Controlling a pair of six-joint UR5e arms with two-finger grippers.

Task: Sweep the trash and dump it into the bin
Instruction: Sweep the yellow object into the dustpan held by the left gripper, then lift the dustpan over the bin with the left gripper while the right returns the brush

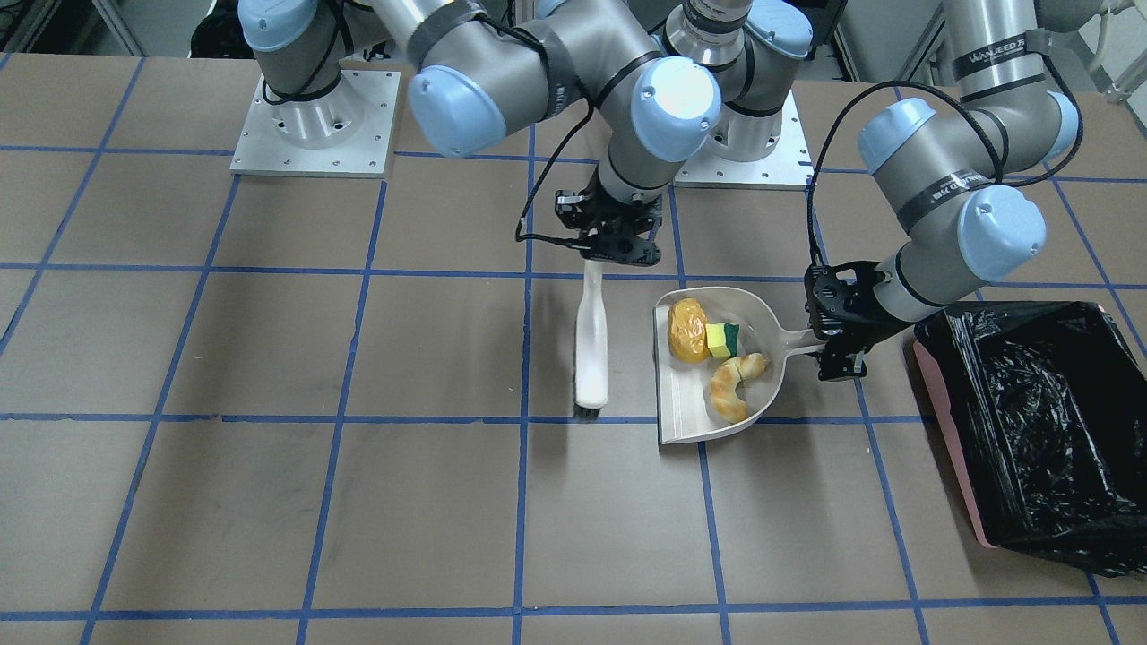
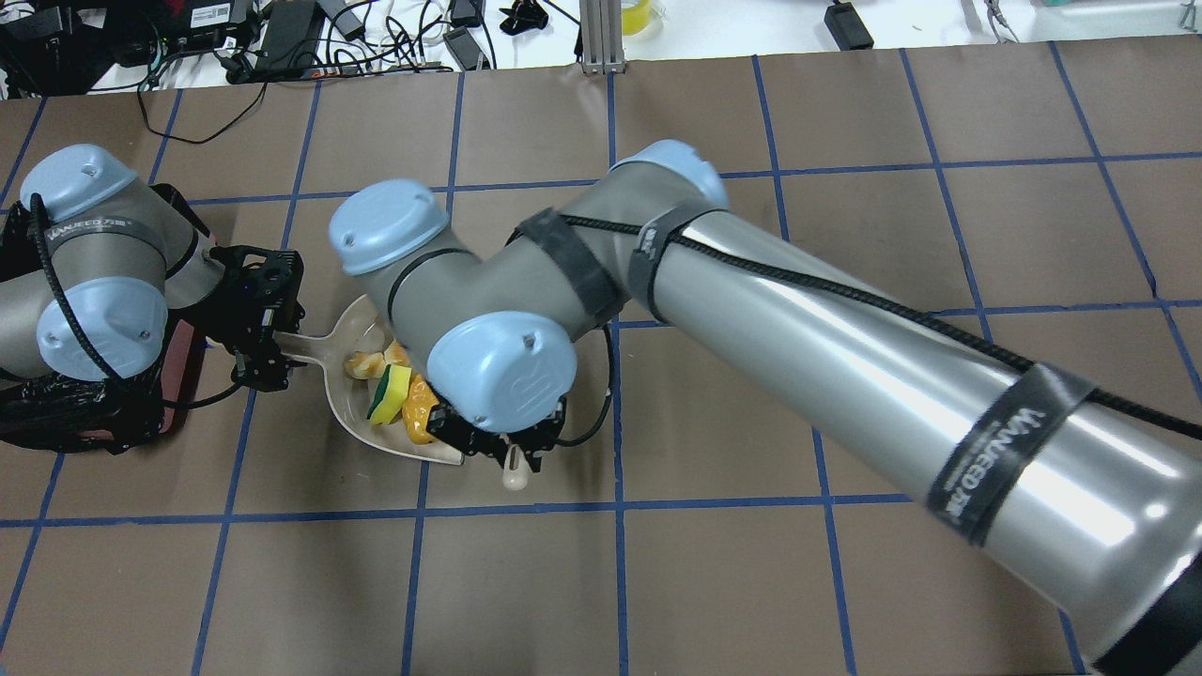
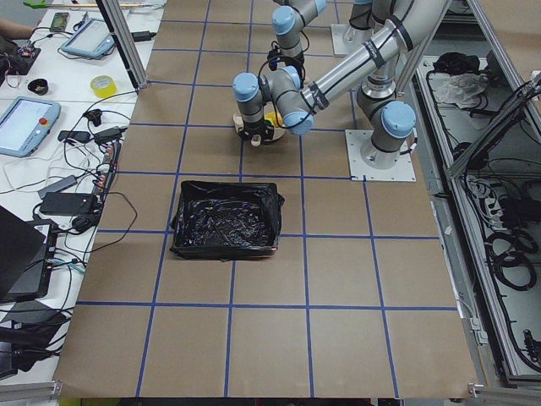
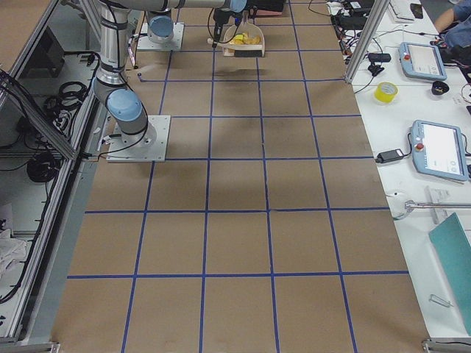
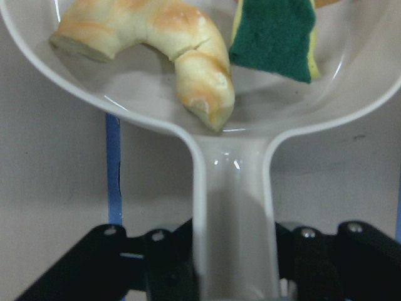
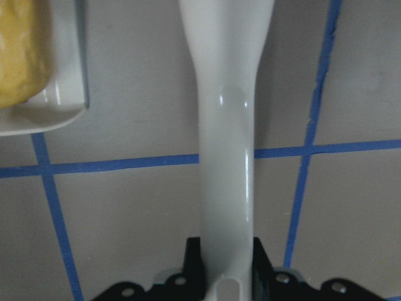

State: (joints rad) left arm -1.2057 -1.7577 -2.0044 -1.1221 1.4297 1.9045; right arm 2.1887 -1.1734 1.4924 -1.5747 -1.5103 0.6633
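The beige dustpan (image 1: 681,394) holds all three pieces of trash: the yellow-brown potato lump (image 1: 688,330), the yellow sponge with a green side (image 1: 722,339) and the tan croissant (image 1: 737,385). My left gripper (image 1: 833,345) is shut on the dustpan's handle (image 5: 232,213), between the pan and the bin (image 1: 1039,430). The bin is a pink tub lined with a black bag. My right gripper (image 1: 609,251) is shut on the white brush (image 1: 591,345), which stands just beside the pan's open mouth. The croissant (image 5: 163,37) and sponge (image 5: 272,34) lie near the handle end.
The bin (image 3: 226,220) stands a short way from the dustpan on the robot's left side. In the overhead view the left arm hides most of it. The two arm bases (image 1: 314,121) are bolted at the table's robot side. Blue tape lines grid the brown table.
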